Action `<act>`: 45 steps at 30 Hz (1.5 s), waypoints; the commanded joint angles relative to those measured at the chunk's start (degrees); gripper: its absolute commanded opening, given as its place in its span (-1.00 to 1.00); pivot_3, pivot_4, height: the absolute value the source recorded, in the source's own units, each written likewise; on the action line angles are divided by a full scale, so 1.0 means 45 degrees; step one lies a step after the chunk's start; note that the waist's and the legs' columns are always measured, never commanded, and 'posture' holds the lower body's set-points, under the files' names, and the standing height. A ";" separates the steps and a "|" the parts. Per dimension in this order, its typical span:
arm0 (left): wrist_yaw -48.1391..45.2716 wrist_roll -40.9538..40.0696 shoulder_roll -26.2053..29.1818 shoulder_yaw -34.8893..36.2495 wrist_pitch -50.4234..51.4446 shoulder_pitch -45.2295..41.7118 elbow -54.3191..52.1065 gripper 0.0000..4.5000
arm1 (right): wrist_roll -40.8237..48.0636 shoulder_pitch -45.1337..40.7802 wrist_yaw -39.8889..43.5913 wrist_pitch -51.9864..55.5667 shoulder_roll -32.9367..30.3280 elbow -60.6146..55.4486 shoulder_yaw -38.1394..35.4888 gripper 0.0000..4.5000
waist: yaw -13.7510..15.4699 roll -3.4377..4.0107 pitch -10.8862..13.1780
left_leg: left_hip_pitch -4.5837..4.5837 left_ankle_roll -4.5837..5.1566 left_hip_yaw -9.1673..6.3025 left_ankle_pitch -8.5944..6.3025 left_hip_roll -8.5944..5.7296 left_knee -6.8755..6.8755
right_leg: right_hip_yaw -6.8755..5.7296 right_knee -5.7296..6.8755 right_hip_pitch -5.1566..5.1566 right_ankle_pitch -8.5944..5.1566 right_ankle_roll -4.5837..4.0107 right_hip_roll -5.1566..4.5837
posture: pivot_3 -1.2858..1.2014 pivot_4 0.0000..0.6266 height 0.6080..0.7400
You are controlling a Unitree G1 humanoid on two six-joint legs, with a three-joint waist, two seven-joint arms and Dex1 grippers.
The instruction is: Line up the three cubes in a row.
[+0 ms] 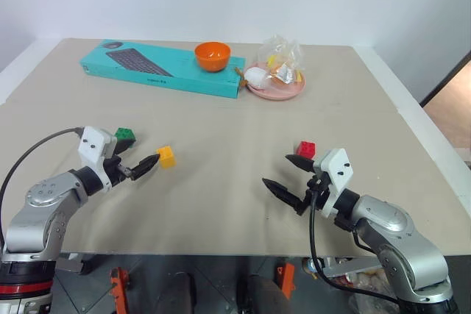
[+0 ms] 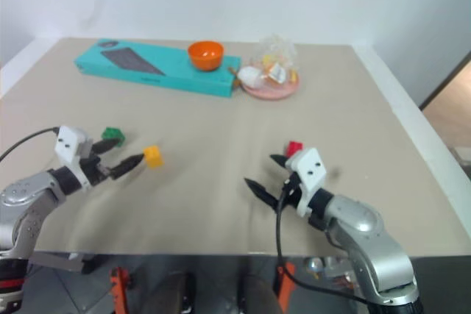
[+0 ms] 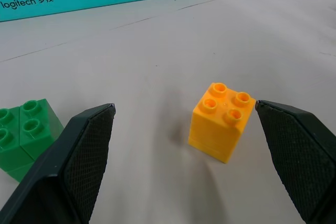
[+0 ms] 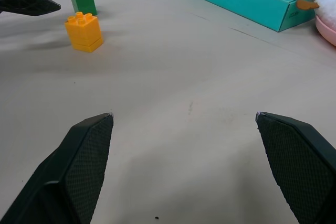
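Cubes: three small studded blocks stood apart on the table (image 1: 221, 182), not yet in a row.
Left gripper (image 1: 140, 159): its two black fingers were spread wide and held nothing; one fingertip was just beside the yellow-orange cube (image 1: 166, 156), and the other reached toward the green cube (image 1: 125, 136).
Yellow-orange cube: it stood upright, studs up, ahead of the left fingers and nearer one pad than the other in the left wrist view.
Green cube: it stood just outside the other left finger, near the yellow-orange one, not touching it.
Right gripper (image 1: 285, 174): its fingers were also wide apart and empty, low over the table.
Red cube (image 1: 306, 149): it stood just behind the right gripper, well apart from the other two.
Step in hand: probably the left gripper was about to take the yellow-orange cube.
How to do it well: centre the cube between both pads before closing, keep the outer finger free of the green cube, and grip the flat sides squarely.
Risk: an off-centre close could push or turn the cube.
Background: a teal keyboard box (image 1: 162, 68) with an orange bowl (image 1: 213, 56) and a pink plate (image 1: 276, 86) lay far from the work.
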 commanded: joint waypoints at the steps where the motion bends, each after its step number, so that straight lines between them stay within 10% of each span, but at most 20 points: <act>1: -0.0311 0.0105 0.0075 0.0467 -0.0950 -0.0196 0.0342 0.96 | 0.0093 0.0106 0.0129 -0.0346 -0.0155 -0.0228 -0.0324 1.00 | 0.0000 0.0000 0.0000 | 0.0000 0.0000 0.0001 0.0000 0.0000 0.0000 | 0.0000 0.0000 0.0000 0.0001 0.0000 0.0000 | 0.03 -0.52 1.00; 23: -0.1652 -0.0277 -0.0187 0.1466 -0.3644 0.1452 0.1021 0.96 | 0.0024 0.0366 -0.0040 -0.0919 -0.0141 0.0019 -0.0397 1.00 | 0.0007 -0.0002 -0.0002 | 0.0004 -0.0001 0.0014 0.0000 0.0004 0.0002 | -0.0003 0.0000 -0.0001 0.0002 -0.0009 -0.0015 | 0.03 -0.52 1.00; 32: -0.4241 -0.1529 0.0823 -0.1347 -0.1505 0.0703 -0.2606 0.96 | -0.1278 -0.1679 -0.3759 0.0352 0.1059 0.1210 -0.1046 1.00 | -0.0005 -0.0002 -0.0008 | 0.0006 0.0000 0.0020 0.0001 0.0003 0.0008 | 0.0005 0.0000 -0.0001 0.0011 -0.0012 -0.0008 | 0.03 -0.52 1.00; 45: -0.6642 -0.1042 0.0834 -0.3703 -0.1017 -0.1944 -0.0942 0.96 | -0.2202 -0.2525 -0.6312 0.0868 0.3434 0.2880 -0.1091 1.00 | -0.0029 0.0005 -0.0008 | -0.0005 0.0000 0.0016 0.0001 0.0032 0.0002 | 0.0041 0.0008 -0.0024 0.0018 -0.0020 0.0118 | 0.03 -0.52 1.00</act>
